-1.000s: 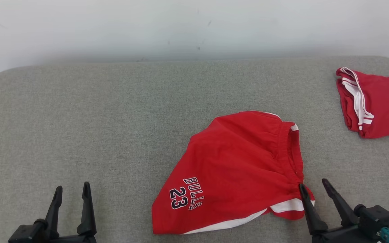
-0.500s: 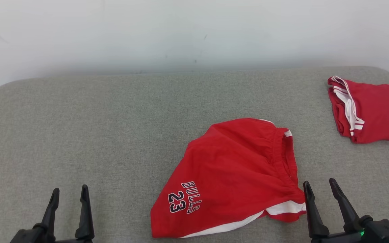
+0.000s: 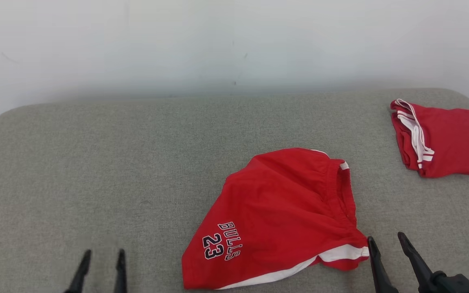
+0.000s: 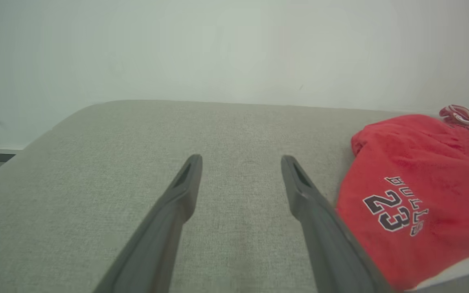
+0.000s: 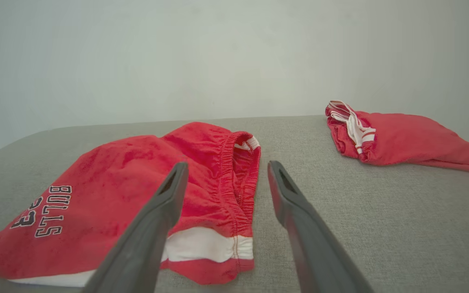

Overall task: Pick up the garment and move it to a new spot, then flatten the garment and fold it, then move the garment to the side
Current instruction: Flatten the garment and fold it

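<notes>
The garment [image 3: 275, 211] is a pair of red shorts with white trim and "BULLS 23" printed on it. It lies crumpled, right of centre, on the grey padded surface [image 3: 96, 162]. My right gripper [image 3: 385, 237] stands open just right of the garment's white-trimmed hem. In the right wrist view the right gripper [image 5: 227, 163] holds nothing, and its left finger overlaps the garment [image 5: 136, 183]. My left gripper [image 3: 103, 253] is open at the lower left, well clear of the cloth. The left wrist view has the left gripper [image 4: 241, 158] over bare padding, with the garment [image 4: 413, 195] to its right.
A second red garment [image 3: 450, 138], folded and with white stripes, lies at the far right near the surface's edge, also seen as the folded garment [image 5: 401, 138]. A pale wall [image 3: 234, 40] rises behind the surface. Bare grey padding spreads across the left half.
The head camera has shifted, so the whole scene sits lower and slightly left. Both grippers have drawn back toward the bottom edge, the left one more. The garment lies as before.
</notes>
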Robot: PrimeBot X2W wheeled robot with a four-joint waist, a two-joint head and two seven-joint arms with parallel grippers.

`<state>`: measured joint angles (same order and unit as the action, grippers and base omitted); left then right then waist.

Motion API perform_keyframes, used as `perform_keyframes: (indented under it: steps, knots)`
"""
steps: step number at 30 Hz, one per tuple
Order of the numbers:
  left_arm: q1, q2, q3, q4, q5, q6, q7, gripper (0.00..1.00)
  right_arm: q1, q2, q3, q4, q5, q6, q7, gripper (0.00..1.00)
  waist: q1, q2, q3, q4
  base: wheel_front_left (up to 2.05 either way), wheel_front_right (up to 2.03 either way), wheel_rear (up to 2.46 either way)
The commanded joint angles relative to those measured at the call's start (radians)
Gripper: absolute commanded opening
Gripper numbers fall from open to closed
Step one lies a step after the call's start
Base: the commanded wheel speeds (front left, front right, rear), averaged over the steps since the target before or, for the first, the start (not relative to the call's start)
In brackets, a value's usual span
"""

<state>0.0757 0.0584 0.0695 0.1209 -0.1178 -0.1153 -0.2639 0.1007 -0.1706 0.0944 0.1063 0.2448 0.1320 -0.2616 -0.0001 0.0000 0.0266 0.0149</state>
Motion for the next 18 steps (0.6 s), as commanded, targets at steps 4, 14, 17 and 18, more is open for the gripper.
perform_keyframes:
  steps: [4, 14, 17, 18]
  knots:
    - [0.037, 0.036, -0.114, 0.049, 0.028, -0.013, 0.000, 1.00, -0.026, -0.058, 0.021, 0.078, 0.031, -0.003, -0.004, 1.00, 0.0001, 0.0000, 0.014, 0.005, 0.00, 0.00, 0.00]
    - [-0.037, 0.082, -0.364, 0.215, -0.040, -0.014, 0.000, 1.00, -0.108, -0.148, 0.143, 0.220, 0.117, -0.003, 0.018, 1.00, 0.0001, 0.0000, 0.066, 0.009, 0.00, 0.00, 0.00]
    - [-0.075, 0.082, -0.397, 0.253, -0.061, -0.014, 0.000, 1.00, -0.138, -0.162, 0.190, 0.249, 0.145, -0.003, 0.019, 1.00, 0.0001, 0.0000, 0.083, 0.006, 0.00, 0.00, 0.00]
    - [-0.086, 0.081, -0.407, 0.265, -0.064, -0.014, 0.000, 1.00, -0.148, -0.166, 0.206, 0.258, 0.155, -0.003, 0.018, 1.00, 0.0001, 0.0000, 0.088, 0.006, 0.00, 0.00, 0.00]
